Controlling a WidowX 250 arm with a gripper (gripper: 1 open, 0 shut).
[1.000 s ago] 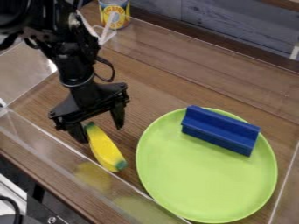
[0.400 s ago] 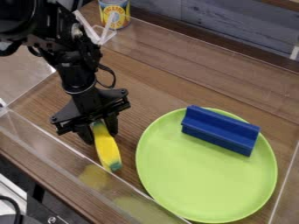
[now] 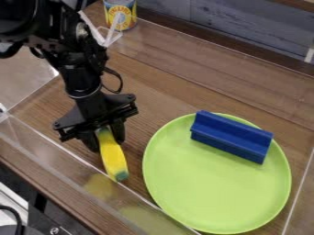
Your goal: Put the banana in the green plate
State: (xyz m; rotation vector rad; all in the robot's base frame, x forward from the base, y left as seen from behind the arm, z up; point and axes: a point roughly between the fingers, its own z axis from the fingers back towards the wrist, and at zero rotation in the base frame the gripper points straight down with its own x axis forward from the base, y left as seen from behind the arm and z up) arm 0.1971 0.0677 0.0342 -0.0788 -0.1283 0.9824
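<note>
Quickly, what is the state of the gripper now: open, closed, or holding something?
Gripper: fingers closed around the upper end of the banana, which lies on the table.

Black arm upright, gripper [image 3: 98,137] pointing down, fingers [image 3: 120,128] narrowed

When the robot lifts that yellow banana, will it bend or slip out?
Probably it won't bend: the banana looks like smooth, hard toy plastic. It might slip or swing, since the gripper closes on one end only and the skin looks shiny. It seems light for its size, being small beside the green plate.
</note>
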